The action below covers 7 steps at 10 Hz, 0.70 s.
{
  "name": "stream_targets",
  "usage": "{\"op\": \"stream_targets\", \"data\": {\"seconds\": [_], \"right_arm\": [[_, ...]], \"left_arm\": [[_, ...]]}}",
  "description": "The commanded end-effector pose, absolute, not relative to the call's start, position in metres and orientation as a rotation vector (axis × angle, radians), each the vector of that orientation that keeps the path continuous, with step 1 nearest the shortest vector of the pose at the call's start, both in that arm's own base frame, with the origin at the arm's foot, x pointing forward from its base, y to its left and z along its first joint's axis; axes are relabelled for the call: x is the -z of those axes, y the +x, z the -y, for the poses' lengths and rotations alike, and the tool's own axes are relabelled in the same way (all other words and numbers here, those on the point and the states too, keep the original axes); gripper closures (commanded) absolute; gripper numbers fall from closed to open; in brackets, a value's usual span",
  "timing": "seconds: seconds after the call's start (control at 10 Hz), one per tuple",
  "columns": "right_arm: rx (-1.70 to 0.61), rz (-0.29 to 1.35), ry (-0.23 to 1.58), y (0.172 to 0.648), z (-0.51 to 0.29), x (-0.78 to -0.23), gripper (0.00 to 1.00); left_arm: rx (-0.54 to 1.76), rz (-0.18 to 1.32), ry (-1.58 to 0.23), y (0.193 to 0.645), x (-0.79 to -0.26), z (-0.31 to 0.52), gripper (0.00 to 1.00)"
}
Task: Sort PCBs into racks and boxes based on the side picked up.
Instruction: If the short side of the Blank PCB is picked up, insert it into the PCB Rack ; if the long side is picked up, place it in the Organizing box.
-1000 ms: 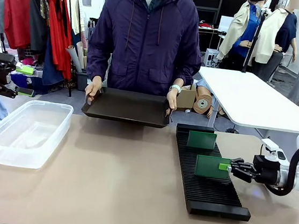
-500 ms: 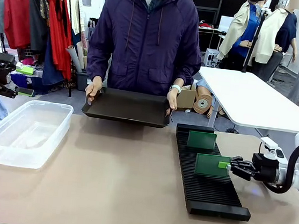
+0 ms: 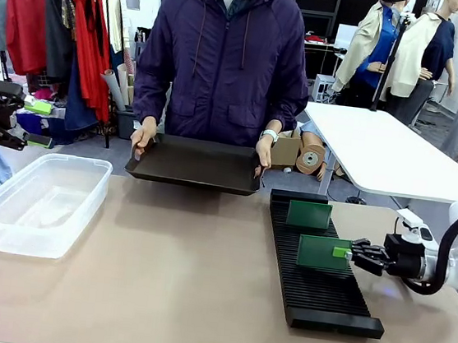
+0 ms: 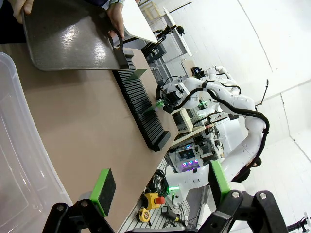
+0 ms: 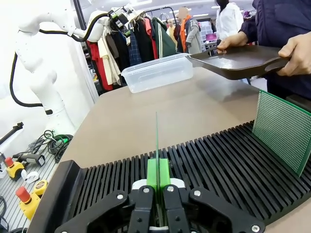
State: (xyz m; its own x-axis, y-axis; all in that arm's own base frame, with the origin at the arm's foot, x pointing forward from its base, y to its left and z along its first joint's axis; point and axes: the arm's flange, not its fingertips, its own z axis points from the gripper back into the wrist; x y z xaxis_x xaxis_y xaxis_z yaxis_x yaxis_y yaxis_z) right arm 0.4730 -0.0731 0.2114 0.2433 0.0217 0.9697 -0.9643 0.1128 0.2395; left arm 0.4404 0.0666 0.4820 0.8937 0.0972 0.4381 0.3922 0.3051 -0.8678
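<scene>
Slid a tiny bit further left over the black rack (image 3: 322, 265) since a second ago, right hand (image 3: 345, 253) pinching a green circuit board (image 3: 322, 253) upright by its edge. Second circuit board (image 3: 308, 214) already standing near the rack's far end. Could miss a slot and tip over if let go crooked. Left hand (image 4: 160, 187) spread wide, holding nothing, beside the clear tub (image 3: 39, 200).
</scene>
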Motion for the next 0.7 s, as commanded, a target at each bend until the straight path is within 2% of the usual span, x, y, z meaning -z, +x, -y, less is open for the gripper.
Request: {"op": "stream_targets", "data": {"seconds": [0.0, 0.6], "right_arm": [[-0.967, 1.009, 1.225, 0.482, 0.073, -0.213, 1.0], [-0.993, 0.959, 1.218, 0.49, 0.067, -0.201, 1.0]], "left_arm": [[0.198, 0.451, -1.259, 0.44, -0.484, -0.067, 0.0], [0.198, 0.451, -1.259, 0.44, -0.484, -0.067, 0.0]]}}
